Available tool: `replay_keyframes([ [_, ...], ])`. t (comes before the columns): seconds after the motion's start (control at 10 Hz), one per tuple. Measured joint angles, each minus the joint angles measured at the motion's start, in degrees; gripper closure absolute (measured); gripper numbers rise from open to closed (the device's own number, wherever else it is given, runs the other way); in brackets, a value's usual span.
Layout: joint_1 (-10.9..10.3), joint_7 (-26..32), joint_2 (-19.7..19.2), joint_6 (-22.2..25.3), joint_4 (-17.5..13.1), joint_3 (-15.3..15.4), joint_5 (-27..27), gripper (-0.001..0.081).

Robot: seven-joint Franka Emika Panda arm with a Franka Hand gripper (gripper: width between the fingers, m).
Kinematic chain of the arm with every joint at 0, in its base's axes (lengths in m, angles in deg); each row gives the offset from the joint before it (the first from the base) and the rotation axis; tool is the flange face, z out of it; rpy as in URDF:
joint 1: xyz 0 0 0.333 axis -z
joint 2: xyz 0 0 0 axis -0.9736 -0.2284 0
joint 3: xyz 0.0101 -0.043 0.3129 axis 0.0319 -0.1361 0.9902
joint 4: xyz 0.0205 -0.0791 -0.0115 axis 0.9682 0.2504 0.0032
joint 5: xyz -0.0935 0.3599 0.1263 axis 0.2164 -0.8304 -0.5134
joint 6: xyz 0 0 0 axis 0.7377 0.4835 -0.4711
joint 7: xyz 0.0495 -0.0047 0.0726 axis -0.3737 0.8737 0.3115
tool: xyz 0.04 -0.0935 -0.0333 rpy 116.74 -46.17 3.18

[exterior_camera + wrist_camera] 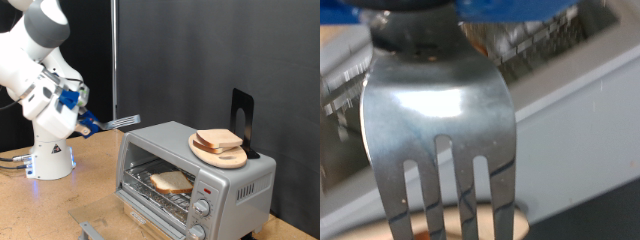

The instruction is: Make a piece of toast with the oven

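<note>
My gripper (72, 100) is shut on a metal fork (122, 121) with a blue grip. It holds the fork level in the air, left of the oven's top corner, tines towards the oven. The silver oven (245, 185) stands at the exterior view's right with its glass door (150, 212) folded down. One piece of toast (172, 182) lies on the wire rack inside. More bread slices (218, 139) lie on a round wooden plate (228, 159) on the oven's roof. The wrist view is filled by the fork's tines (440, 120), with the oven's rack (535, 40) behind.
A black stand (243, 112) rises behind the plate on the oven's roof. The oven's two knobs (203, 207) are on its right front panel. The robot base (50, 155) with cables stands at the left on the wooden table (60, 205). A dark curtain hangs behind.
</note>
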Motion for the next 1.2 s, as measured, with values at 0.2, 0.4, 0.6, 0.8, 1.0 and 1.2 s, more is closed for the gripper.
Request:
replay_keyframes([
  [0.2, -2.43, 0.54, 0.20, -3.40, -0.25, 3.16, -2.24, 0.0318],
  [0.4, -4.51, 0.23, 0.30, -6.41, -0.47, 6.88, -2.48, 0.0318],
  [0.6, -6.28, -1.80, 0.31, -8.09, -0.79, 10.19, -3.83, 0.0318],
  [0.8, -7.82, -4.00, 0.28, -9.53, -1.27, 13.13, -5.57, 0.0318],
  [1.0, -9.13, -6.09, 0.10, -11.44, -1.72, 16.08, -6.52, 0.0318],
  [1.2, -10.25, -9.08, -0.50, -13.89, -2.13, 19.36, -6.63, 0.0318],
])
